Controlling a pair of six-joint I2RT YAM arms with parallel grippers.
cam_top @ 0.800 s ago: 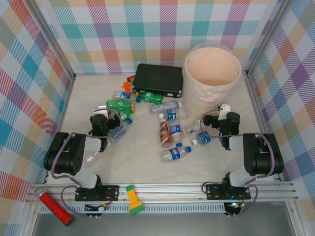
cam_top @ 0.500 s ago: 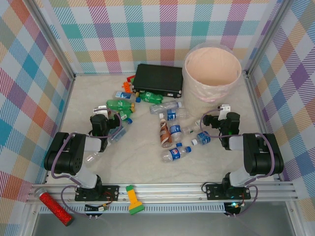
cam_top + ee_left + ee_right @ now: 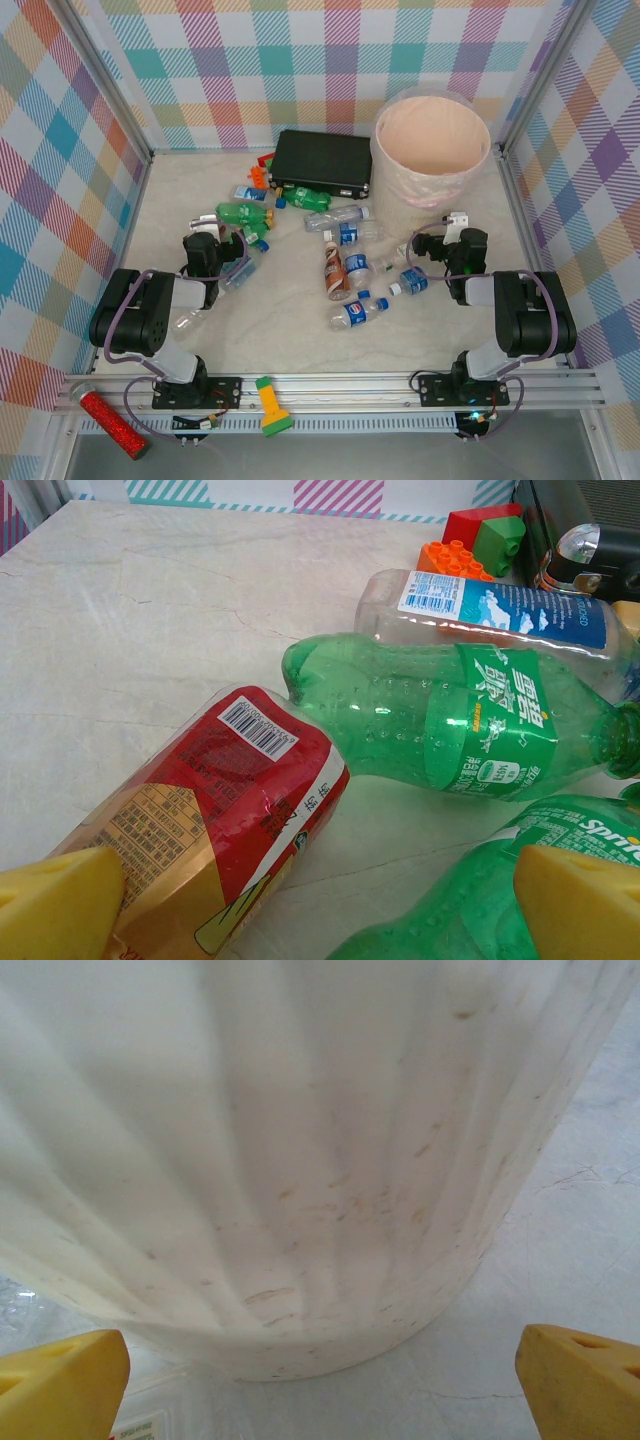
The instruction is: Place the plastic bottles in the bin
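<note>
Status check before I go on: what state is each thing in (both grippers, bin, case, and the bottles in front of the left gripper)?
left gripper: open, nothing gripped.
right gripper: open, nothing gripped.
bin: upright, bag-lined, no bottles seen inside.
black case: closed, lying flat.
green bottle: lying on its side.
red-labelled bottle: lying on its side.

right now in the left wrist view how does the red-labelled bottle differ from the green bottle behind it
The red-labelled bottle is mostly covered by a red and gold label; the green bottle is tinted green plastic with a narrow label band. The red-labelled bottle lies diagonally, the green bottle across the view, neck to the right. Both lie on their sides on the table.
</note>
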